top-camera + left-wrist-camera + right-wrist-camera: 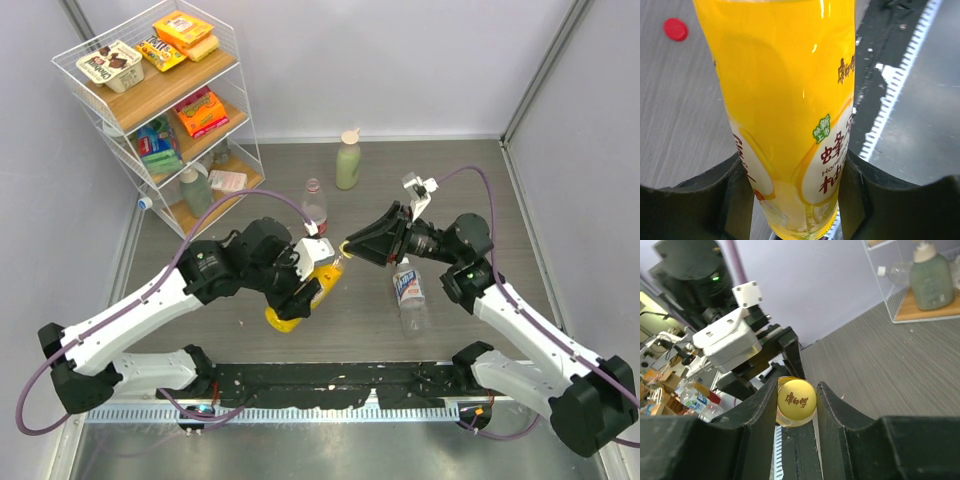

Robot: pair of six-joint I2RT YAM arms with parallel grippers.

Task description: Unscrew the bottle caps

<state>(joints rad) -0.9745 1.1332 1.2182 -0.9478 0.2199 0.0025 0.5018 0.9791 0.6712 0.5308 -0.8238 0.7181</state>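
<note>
I run two matching arms. The left arm [120, 325] and right arm [545, 345] have white shells on the long links and black housings at every joint and base. A left cable [19, 410] in purple loops out by the base, and a right cable [480, 168] of the same purple arcs above the wrist. The right gripper [796, 407] has matte black fingers [760, 415] with curved inner faces. A white camera block [727, 340] on the left wrist shows small dark screws, and a green light [716, 278] glows behind it.

Yellow bottle [790, 100] runs past the top edge
</note>
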